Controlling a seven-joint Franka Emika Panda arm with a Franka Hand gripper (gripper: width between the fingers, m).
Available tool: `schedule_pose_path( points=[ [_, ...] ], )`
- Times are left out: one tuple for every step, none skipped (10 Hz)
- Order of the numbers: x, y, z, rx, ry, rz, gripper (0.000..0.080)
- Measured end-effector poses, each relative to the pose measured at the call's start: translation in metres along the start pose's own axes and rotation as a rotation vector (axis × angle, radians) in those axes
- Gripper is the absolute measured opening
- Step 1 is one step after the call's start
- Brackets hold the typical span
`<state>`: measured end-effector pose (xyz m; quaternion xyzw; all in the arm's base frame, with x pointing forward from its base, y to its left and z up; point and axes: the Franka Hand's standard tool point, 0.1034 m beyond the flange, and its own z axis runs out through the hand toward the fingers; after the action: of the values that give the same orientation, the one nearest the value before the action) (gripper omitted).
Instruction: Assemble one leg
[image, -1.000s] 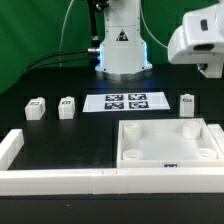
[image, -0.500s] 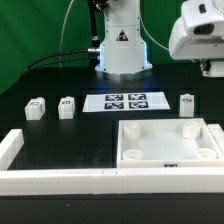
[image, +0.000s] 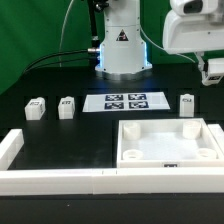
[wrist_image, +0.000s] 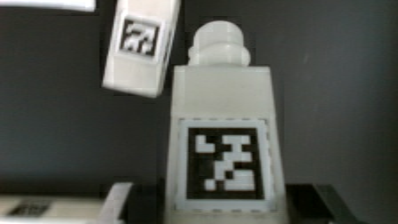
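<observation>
Nearest me in the exterior view, a long white L-shaped plastic rail (image: 60, 182) runs along the front of the black table. Behind it sits the large white square tray-like part (image: 145, 160) with corner holes. Further back is a row. A first small white tagged peg (image: 35, 108) and a second peg (image: 67, 106) are at the exterior view's left. The marker board (image: 125, 102) is in the middle, and a third peg (image: 187, 103) is at the right. The white robot base (image: 120, 45) stands behind them.

High at the right, the gripper (image: 212, 72) hangs well above the table. In the wrist view I see it pinching the leg (wrist_image: 222, 130), a chunky white plastic peg with a square black-and-white tag. Its dark fingers (wrist_image: 313, 198) flank the tagged end. Another peg (wrist_image: 139, 45) shows on the dark table beyond it.
</observation>
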<state>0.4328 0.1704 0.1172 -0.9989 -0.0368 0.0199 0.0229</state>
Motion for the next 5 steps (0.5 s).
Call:
schedule_pose_path(
  points=[
    [0.006, 0.005, -0.006, 0.003, 0.076, -0.014, 0.0294],
    [0.018, 0.011, -0.013, 0.015, 0.153, -0.01, 0.0294],
    [0.025, 0.013, -0.017, 0.033, 0.247, -0.012, 0.0294],
    [0.017, 0.013, -0.011, 0.026, 0.215, -0.013, 0.0294],
    [0.017, 0.013, -0.011, 0.026, 0.211, -0.014, 0.0294]
  ],
)
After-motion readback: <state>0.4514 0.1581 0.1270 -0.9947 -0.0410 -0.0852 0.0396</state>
